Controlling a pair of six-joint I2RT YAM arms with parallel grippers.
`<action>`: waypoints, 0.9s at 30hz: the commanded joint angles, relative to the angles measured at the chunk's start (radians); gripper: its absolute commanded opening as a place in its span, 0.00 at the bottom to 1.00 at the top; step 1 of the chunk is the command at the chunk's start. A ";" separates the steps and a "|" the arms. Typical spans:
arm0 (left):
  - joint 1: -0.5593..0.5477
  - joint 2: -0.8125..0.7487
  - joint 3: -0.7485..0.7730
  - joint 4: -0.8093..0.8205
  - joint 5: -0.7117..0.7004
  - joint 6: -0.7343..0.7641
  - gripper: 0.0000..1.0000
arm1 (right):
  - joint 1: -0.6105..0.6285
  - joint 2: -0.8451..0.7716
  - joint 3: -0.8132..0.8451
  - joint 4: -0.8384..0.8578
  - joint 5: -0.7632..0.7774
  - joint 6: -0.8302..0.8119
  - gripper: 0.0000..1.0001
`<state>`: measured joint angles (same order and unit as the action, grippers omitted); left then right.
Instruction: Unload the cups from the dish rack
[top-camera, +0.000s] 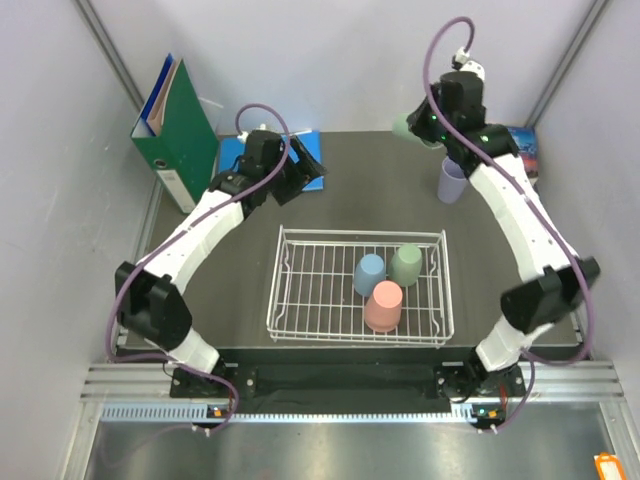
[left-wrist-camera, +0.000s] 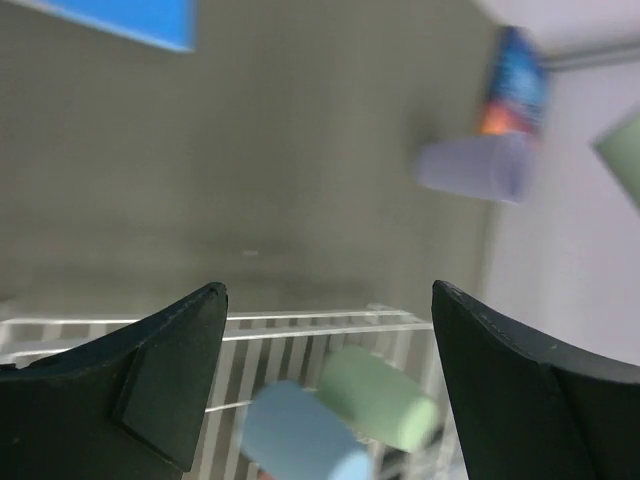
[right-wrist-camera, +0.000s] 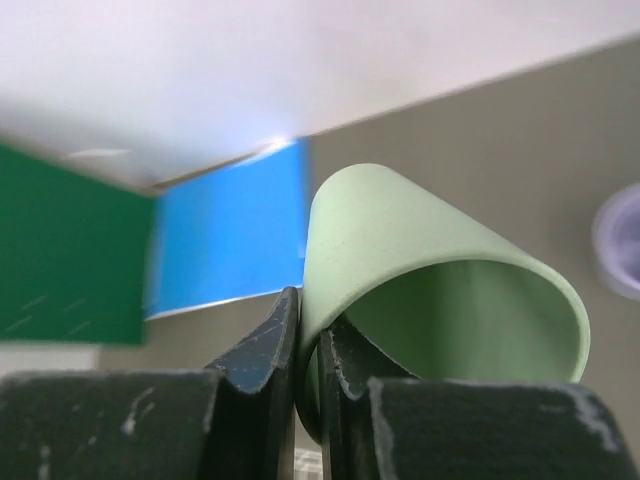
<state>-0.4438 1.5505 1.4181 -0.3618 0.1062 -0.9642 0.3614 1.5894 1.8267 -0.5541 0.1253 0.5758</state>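
A robotics lab cell. Plain white panels (top-camera: 350, 60) wall in a dark table (top-camera: 370, 190), fronted by an aluminium rail (top-camera: 130, 383).

Looked down on a dark matte tabletop (top-camera: 360, 190), boxed in by plain pale walls (top-camera: 330, 60) under even, soft light. Found a green binder (top-camera: 180, 140) leaning against the left wall, a blue sheet (top-camera: 232, 152) flat beside it. Noted a colourful printed book (top-camera: 525, 150) at the far right corner. Saw a ribbed aluminium rail (top-camera: 130, 378) along the near edge, brushed metal flooring (top-camera: 330, 450) below, a small orange tag (top-camera: 607, 466) in its right corner.
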 joint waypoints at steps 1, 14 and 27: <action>-0.006 0.100 0.103 -0.431 -0.273 0.090 0.86 | -0.004 0.190 0.184 -0.280 0.272 -0.051 0.00; -0.022 0.131 0.165 -0.543 -0.346 0.193 0.86 | 0.001 0.609 0.480 -0.529 0.191 -0.076 0.00; -0.024 0.197 0.183 -0.545 -0.318 0.223 0.86 | 0.001 0.710 0.457 -0.471 0.112 -0.082 0.00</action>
<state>-0.4648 1.7256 1.5688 -0.8948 -0.2020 -0.7662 0.3569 2.2627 2.2459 -1.0584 0.2626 0.5072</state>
